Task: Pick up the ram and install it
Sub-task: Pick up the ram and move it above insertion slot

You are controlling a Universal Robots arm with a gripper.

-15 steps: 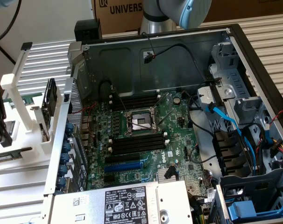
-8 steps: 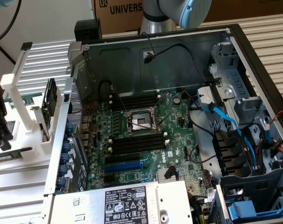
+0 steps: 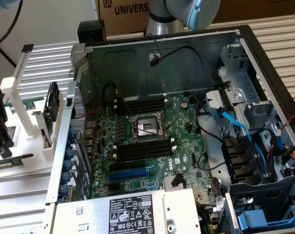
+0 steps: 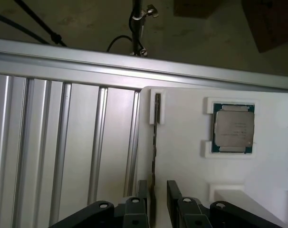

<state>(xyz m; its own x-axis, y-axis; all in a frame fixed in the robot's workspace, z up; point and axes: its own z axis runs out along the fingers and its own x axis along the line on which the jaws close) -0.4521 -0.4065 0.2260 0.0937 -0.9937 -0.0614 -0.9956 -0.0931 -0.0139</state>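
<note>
Ribbed alu table top [image 4: 63, 156] lies outboard of one finger. Then the gripper [image 4: 157, 185]: fingers [image 4: 175, 192] apart, nothing clamped, straddling the ram [image 4: 155, 147]. The ram stands on edge in the white tray [image 4: 182, 156]. Its middle part is between the fingers, the far part runs fwd past the tips to a white end clip [image 4: 157, 107]. It looks closer to one finger than the other, w/ a visible gap on the far side. Outboard of that other finger, well apart, is the CPU [image 4: 234, 128] in its own tray pocket. In the exterior view the empty black slots [image 3: 142, 151] sit inside the open case [image 3: 245, 44], well apart from the tray.

Risks, my read:
- Off-centre close: one finger touches first and could shove or tilt the stick in its holder.
- Grip near the middle only: the stick may twist or droop on lift, or snag in the end clip.
- Any tilt carried over would prob mean bad seating at a slot.
</note>
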